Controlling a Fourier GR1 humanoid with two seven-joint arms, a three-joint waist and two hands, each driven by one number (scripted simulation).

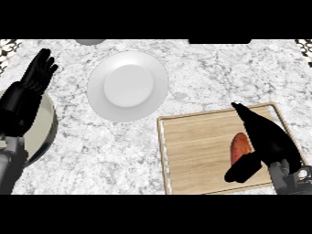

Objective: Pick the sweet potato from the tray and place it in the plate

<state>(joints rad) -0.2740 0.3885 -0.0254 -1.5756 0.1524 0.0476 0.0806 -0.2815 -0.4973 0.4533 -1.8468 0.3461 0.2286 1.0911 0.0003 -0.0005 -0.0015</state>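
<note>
An orange-red sweet potato [239,146] lies on the wooden tray [192,146] at the lower right. My right hand [270,139] hovers over the tray's right side, fingers straight and pointing away, thumb [244,170] dropped below the potato's near end. The potato shows in the gap between thumb and fingers, and the palm hides its right edge. A white plate [128,85] lies on the marble counter up and left of the tray, with nothing on it. My left hand [36,73] rests open at the far left, fingers up.
A pale round bowl-like rim [48,125] sits at the left edge, partly under my left forearm. A small grey object [88,41] peeks in at the counter's far edge. Patterned tiles show in both upper corners.
</note>
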